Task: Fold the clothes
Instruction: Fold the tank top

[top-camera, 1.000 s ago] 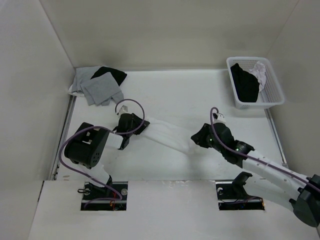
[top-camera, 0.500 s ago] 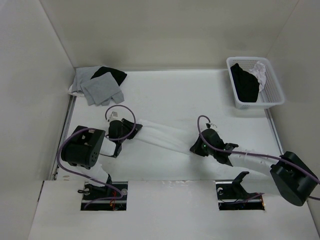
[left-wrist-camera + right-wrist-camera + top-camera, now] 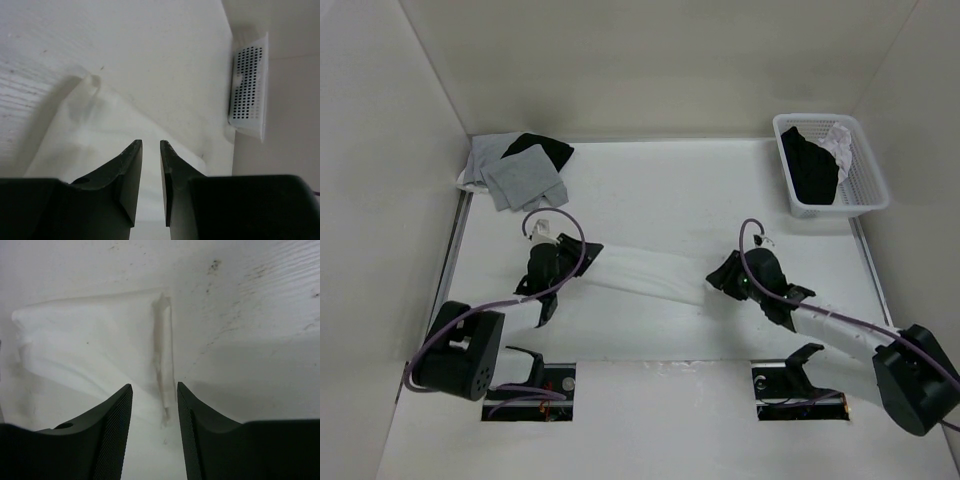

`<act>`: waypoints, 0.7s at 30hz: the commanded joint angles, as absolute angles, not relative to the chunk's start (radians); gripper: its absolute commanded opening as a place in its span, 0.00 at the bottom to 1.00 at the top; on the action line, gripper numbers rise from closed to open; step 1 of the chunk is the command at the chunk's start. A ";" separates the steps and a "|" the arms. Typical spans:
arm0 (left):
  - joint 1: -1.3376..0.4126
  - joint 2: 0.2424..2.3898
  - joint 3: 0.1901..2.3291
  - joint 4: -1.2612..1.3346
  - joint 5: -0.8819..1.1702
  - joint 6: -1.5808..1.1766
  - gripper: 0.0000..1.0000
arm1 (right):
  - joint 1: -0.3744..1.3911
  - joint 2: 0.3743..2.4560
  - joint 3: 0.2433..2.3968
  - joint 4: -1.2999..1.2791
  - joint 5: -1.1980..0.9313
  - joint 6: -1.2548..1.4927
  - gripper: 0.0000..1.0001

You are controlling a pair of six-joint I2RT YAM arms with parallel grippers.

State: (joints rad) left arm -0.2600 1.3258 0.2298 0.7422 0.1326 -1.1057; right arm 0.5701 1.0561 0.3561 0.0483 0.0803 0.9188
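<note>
1. Looked down on a white desk boxed in by pale walls. Noted a white mesh basket holding dark and pale cloths at upper right, and a heap of grey and black garments at upper left.
2. Found the camisole drawn out as a long narrow white band across the middle of the frame, low on the desk and sloping slightly down toward the right. Could not tell whether it was already doubled lengthwise; saw no straps.
3. Placed the left tool at the band's left end, centre left. Saw its fingers nearly together with a thin slit between, cloth spread beyond the tips. Could not tell whether any fabric was pinched.
4. Placed the right tool at the band's right end, centre right. Saw its fingers well apart and clamped on nothing, the cloth's edge with a raised crease lying on the desk just past the tips.
5. Judged the step in hand to be laying out and straightening ahead of a crosswise fold.
6. Judged the next move to call for a fresh pinch on one end, lifted and carried over to meet the other, kept taut so the thin fabric would not bunch.
</note>
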 commanded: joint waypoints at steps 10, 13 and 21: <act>-0.326 1.235 0.344 0.635 0.072 -1.006 0.21 | 0.487 1.400 0.336 0.426 -0.181 0.969 0.43; -0.327 1.244 0.344 0.643 0.077 -1.006 0.21 | 0.472 1.428 0.327 0.483 -0.189 1.006 0.26; -0.389 1.226 0.344 0.643 0.069 -1.012 0.21 | 0.467 1.188 0.304 0.266 -0.052 0.987 0.07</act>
